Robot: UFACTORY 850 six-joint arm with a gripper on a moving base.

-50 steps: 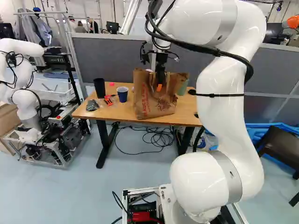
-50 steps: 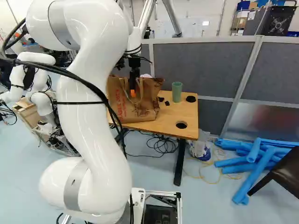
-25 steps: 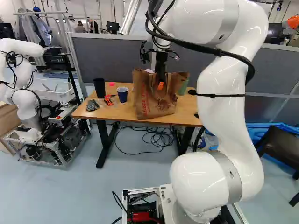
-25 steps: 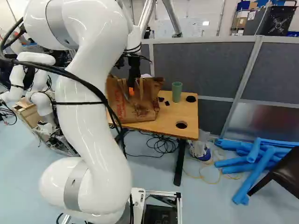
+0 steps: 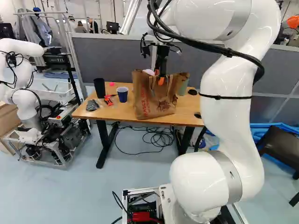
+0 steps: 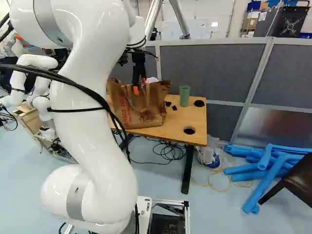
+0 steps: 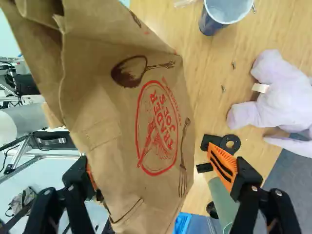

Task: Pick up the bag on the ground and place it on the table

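Gripper [image 5: 159,77] at the bag's top, fingers spread wide, one orange pad [image 7: 223,168] clear of the paper in the wrist view, no pinch on anything; the brown paper bag [image 5: 156,102] stands upright on the wooden table [image 5: 117,112], its front handle hanging down below the fingertips. Blue cup [image 5: 122,94] just beside the bag, black cup [image 5: 99,87] farther along at the left in the left base view, green cup [image 6: 184,96] on the bag's other side, lilac plush toy [image 7: 285,95] behind the bag, another robot [image 5: 25,105] off at left of the left base view.
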